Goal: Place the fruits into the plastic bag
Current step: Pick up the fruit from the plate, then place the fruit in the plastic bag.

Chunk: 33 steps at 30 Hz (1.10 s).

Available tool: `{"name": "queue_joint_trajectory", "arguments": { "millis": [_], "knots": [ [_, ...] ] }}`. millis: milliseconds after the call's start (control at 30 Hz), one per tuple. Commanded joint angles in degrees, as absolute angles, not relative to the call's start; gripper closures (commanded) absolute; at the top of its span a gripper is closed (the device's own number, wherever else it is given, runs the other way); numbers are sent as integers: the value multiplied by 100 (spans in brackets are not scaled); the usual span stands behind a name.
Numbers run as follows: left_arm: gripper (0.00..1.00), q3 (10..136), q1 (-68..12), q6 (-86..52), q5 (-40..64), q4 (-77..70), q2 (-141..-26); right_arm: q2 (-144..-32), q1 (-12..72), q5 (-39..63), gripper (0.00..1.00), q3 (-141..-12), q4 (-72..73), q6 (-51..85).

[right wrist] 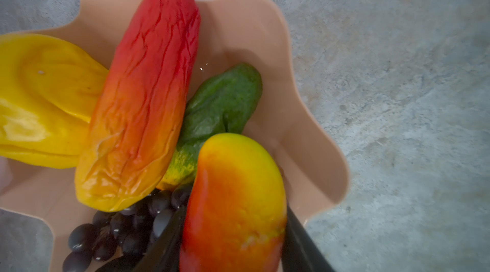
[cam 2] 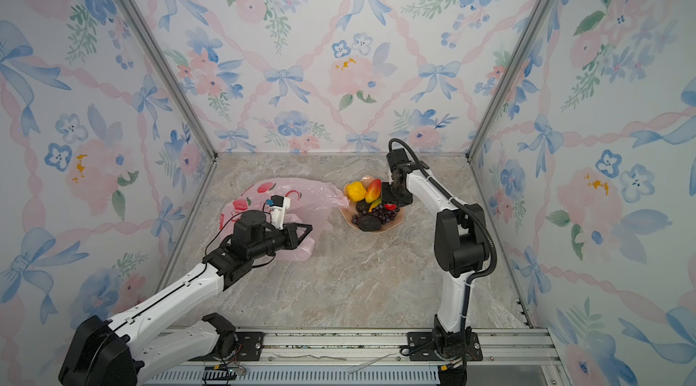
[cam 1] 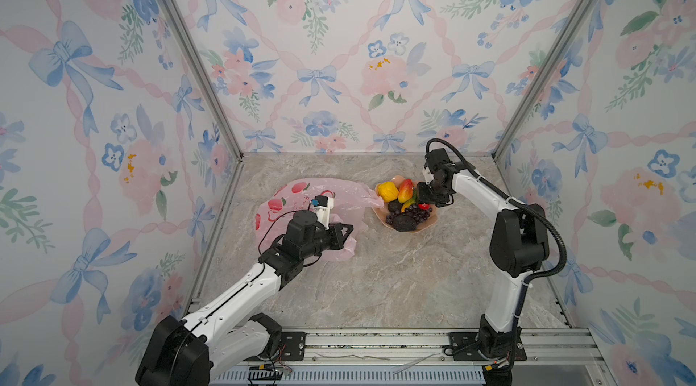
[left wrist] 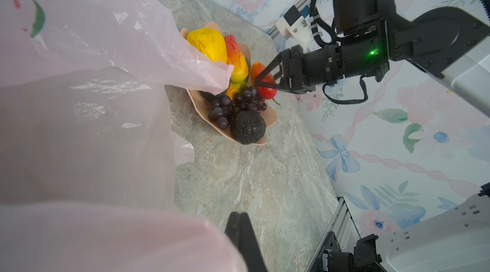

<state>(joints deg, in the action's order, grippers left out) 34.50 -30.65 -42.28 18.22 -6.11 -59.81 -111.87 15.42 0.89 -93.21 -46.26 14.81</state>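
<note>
The fruits lie heaped in a peach scalloped dish [cam 1: 430,220]: a yellow one [cam 1: 388,190], a wrinkled red-orange mango [right wrist: 143,98], a green piece [right wrist: 222,103], dark grapes [left wrist: 236,103] and a black bumpy ball [left wrist: 248,127]. My right gripper [right wrist: 234,212] reaches into the dish, shut on a second mango [right wrist: 233,177], with a finger pressed on each side. In both top views it hangs over the dish's right side [cam 1: 422,200]. The pink plastic bag [cam 1: 301,196] lies left of the dish. My left gripper [cam 1: 349,229] is shut at the bag's near edge, with film draped beside its fingers [left wrist: 240,231].
Marbled tabletop [cam 1: 395,275] stretches between the bag and the front rail. Flowered walls close in the left, back and right. One bag corner [left wrist: 212,77] droops over the dish's rim beside the yellow fruit. The aluminium rail [cam 1: 376,342] runs along the front edge.
</note>
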Motion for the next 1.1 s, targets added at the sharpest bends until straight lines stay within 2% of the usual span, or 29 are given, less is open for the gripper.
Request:
{"name": "queue_joint_trajectory", "arguments": {
  "millis": [0,267,400,500,767,1067],
  "knots": [
    [100,3371,-3023,-4245,1793,-655,-5902,-10596,1507,155,58,-9096,-4667,1529],
    [100,3403,-3024,-4206,1888,-720,-5974,-9747,1521,924,58,-8903,-4672,1569],
    [100,3422,-3027,-4180,1925,-721,-5979,-9511,1566,2237,58,-8816,-4366,1647],
    [100,3404,-3024,-4180,1939,-721,-5962,-9516,1731,2838,58,-8874,-4307,1570],
    [100,3353,-3026,-4178,1939,-711,-5855,-9856,2379,3568,58,-9018,-4178,1410],
    [100,3331,-3031,-4167,1960,-707,-5785,-10563,3102,3746,59,-9311,-4075,1463]
  ]
}}
